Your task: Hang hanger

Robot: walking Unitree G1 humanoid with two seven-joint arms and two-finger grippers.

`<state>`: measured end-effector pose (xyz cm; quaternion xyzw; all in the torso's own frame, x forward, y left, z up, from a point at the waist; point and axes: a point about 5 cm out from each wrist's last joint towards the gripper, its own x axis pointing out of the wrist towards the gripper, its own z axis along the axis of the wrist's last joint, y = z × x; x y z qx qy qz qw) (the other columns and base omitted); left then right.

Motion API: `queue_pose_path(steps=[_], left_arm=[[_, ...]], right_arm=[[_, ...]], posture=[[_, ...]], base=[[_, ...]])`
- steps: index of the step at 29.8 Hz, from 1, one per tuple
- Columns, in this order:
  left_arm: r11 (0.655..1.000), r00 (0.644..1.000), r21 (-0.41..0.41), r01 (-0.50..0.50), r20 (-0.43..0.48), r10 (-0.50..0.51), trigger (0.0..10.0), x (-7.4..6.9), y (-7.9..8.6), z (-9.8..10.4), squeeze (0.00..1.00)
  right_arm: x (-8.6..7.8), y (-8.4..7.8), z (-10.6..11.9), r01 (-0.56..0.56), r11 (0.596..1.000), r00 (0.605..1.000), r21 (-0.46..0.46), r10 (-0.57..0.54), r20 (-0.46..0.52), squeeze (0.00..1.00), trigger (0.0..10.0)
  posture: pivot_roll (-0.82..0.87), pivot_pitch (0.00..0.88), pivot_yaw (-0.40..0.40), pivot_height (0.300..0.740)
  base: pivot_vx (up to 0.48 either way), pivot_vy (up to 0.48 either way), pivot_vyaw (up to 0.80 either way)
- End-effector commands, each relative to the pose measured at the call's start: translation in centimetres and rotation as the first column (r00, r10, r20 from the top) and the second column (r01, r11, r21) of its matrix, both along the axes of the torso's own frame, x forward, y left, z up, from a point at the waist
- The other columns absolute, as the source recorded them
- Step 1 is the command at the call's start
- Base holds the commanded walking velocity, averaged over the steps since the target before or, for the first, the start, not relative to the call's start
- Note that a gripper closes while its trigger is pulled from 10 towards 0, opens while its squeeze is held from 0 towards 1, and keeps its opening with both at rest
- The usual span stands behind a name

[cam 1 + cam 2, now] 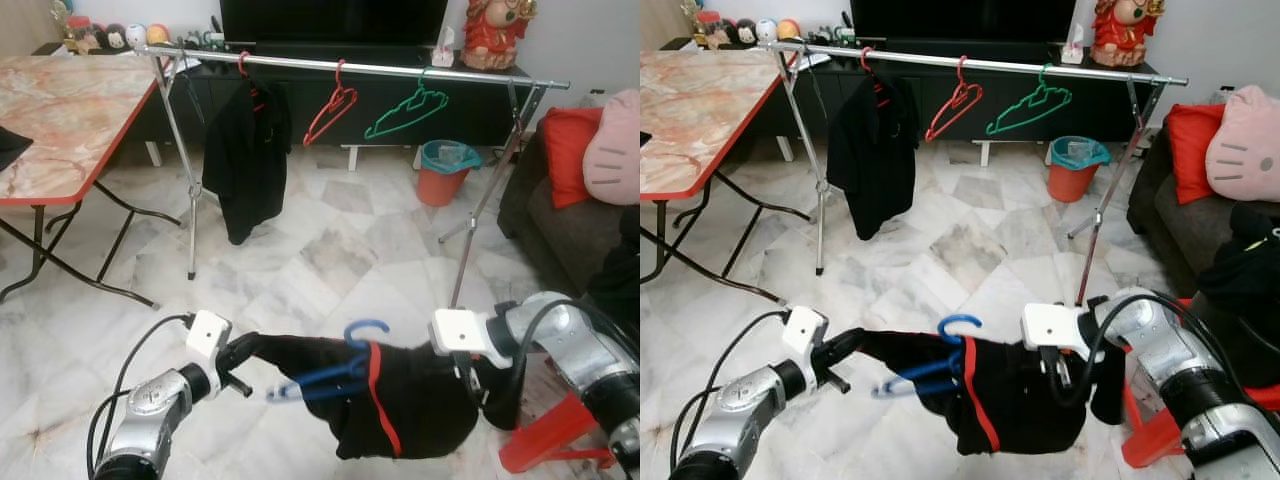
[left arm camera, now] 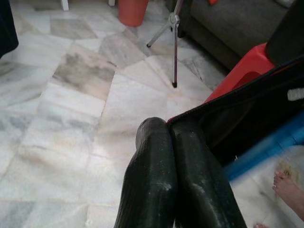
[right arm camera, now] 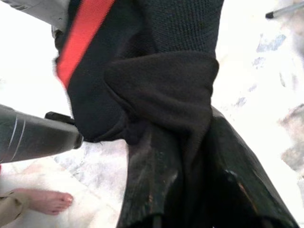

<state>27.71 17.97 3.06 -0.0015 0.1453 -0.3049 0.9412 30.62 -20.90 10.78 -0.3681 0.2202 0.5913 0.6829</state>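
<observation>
Left gripper [image 1: 243, 352] and right gripper [image 1: 470, 385] each pinch the black garment [image 1: 415, 400], stretched between them on the blue hanger [image 1: 335, 375]. Clothes rail [image 1: 400, 70] stands at twelve o'clock, well apart. Judged early: hanging remains.

Black garment [image 3: 161, 90] with red stripe, bunched between right claw [image 3: 190, 190] fingers; bare foot [image 3: 45, 200] below.

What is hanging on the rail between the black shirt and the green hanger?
A red hanger, seen in the left eye view, hangs empty on the rail between the black shirt and the green hanger.
</observation>
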Motion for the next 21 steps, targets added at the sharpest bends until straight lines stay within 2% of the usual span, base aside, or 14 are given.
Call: queue_pose_path(steps=[1,8,10,15,19,21], left_arm=[[1.000,1.000,0.028,-0.002,0.003,0.002,0.0,0.0,0.3,0.0,0.00],[0.999,1.000,0.040,0.001,0.000,-0.001,0.0,0.1,0.3,-0.1,0.00],[0.998,1.000,0.058,0.006,-0.005,-0.006,0.0,0.0,0.4,-0.3,0.00],[0.993,0.999,0.111,0.033,-0.019,-0.031,0.0,-0.3,0.3,-0.8,0.00],[0.988,0.999,0.149,0.048,-0.024,-0.045,0.0,-0.4,0.2,-1.1,0.00],[0.975,0.997,0.210,0.068,-0.036,-0.061,0.0,-0.6,0.2,-1.5,0.00]], right_arm=[[0.6,-0.2,1.0,0.024,1.000,0.999,0.010,-0.024,0.047,0.00,0.0],[0.8,0.0,0.9,0.014,1.000,0.998,-0.023,-0.013,0.069,0.00,0.0],[0.9,-0.5,0.8,0.004,0.996,0.996,-0.089,0.003,0.085,0.00,0.0],[0.7,-1.2,0.9,-0.030,0.986,0.996,-0.167,0.043,0.076,0.00,0.0],[1.0,-1.2,1.1,-0.009,0.987,0.996,-0.159,0.023,0.091,0.00,0.0],[1.2,-1.0,1.3,-0.004,0.988,0.995,-0.154,0.020,0.101,0.00,0.0]], posture=[[-0.03,0.000,-0.036,0.740],[-0.03,0.000,-0.037,0.740],[-0.03,0.000,-0.037,0.740],[-0.03,0.000,-0.037,0.740],[-0.03,0.000,-0.037,0.740],[-0.03,0.000,-0.037,0.740]], base=[[0.000,0.000,0.00],[0.000,0.000,0.00],[0.000,0.000,0.00],[0.000,0.000,0.00],[0.000,0.000,0.00],[0.000,0.000,0.00]])
